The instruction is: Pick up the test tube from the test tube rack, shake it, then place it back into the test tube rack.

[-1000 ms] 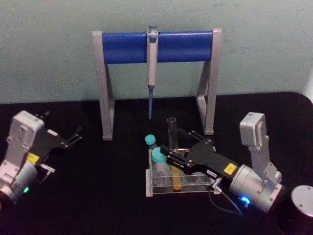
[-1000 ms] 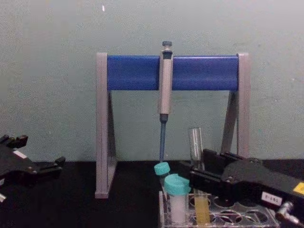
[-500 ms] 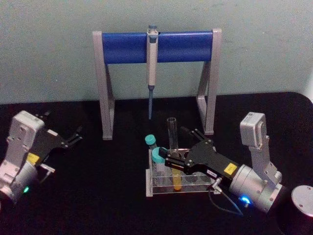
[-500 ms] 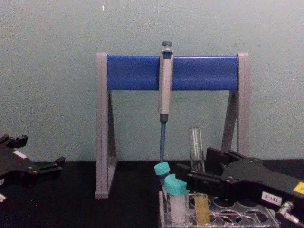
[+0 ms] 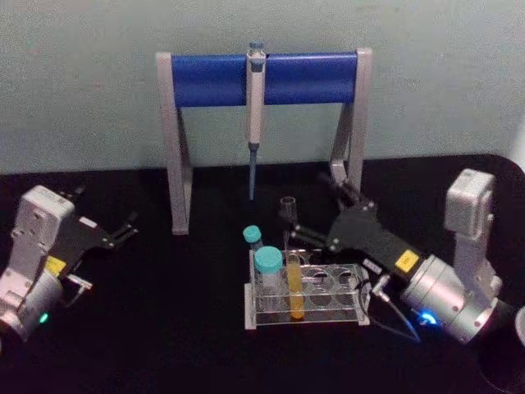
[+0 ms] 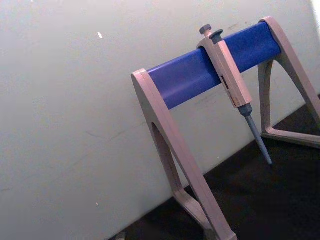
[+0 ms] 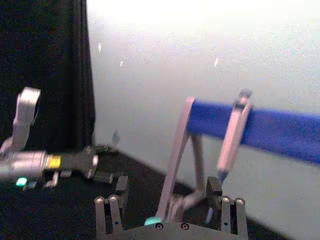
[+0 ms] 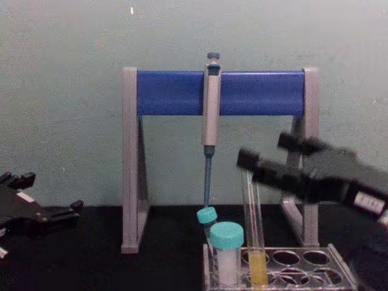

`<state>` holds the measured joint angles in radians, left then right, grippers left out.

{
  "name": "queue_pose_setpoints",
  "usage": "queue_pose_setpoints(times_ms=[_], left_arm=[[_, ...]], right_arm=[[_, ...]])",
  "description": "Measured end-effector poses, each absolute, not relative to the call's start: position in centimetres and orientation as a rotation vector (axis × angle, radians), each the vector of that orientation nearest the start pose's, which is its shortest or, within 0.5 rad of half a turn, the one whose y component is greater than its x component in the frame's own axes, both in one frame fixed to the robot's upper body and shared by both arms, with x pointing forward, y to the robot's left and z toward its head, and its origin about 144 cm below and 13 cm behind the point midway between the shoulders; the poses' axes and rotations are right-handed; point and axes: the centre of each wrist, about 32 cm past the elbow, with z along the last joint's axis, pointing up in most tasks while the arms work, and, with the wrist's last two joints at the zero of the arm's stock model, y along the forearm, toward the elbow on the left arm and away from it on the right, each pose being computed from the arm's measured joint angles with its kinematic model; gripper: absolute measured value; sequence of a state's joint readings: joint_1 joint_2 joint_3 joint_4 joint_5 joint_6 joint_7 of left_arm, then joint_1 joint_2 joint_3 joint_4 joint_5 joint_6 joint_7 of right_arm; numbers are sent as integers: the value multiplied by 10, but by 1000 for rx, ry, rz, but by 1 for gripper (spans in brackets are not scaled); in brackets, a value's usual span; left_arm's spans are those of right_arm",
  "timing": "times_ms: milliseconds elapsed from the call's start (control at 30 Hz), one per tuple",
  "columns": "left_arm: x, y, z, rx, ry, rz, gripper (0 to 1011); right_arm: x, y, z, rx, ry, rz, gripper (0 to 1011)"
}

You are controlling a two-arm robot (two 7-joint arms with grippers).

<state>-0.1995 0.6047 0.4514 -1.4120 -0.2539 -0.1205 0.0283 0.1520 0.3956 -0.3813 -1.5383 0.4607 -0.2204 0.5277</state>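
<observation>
The right gripper (image 5: 316, 215), black with two long fingers, hung in the air above the far side of the rack, its fingers spread apart and closed on nothing; in the chest view (image 8: 267, 159) it sat above and to the right of the tube's rim. At about 7 o'clock from it in the head view stood the tall, thin clear glass test tube (image 5: 293, 279) with yellow-orange liquid at its bottom, upright in a hole of the low clear plastic test tube rack (image 5: 349, 304). At 9 o'clock from the tube, in the same rack, stood a short white vial with a teal screw cap (image 5: 268, 271). At 12 o'clock stood the grey-legged stand with a blue crossbar (image 5: 312, 78), a grey-blue pipette (image 5: 255, 107) hanging from it. Far out at 9 o'clock the left gripper (image 5: 125, 229) hung idle, fingers apart, above the black table (image 5: 164, 328).
</observation>
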Motion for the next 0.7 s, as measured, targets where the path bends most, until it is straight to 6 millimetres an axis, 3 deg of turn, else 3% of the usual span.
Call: queue_pose_setpoints(times_ms=[367,700], left_arm=[[489,310,1140,304,-285,1248,1001],[489,310,1140,304,-285,1248,1001]], right_arm=[[466,-241,1158,238,-214,-1009,1000],[460,-248,1136,112,-150,-1249,1000]])
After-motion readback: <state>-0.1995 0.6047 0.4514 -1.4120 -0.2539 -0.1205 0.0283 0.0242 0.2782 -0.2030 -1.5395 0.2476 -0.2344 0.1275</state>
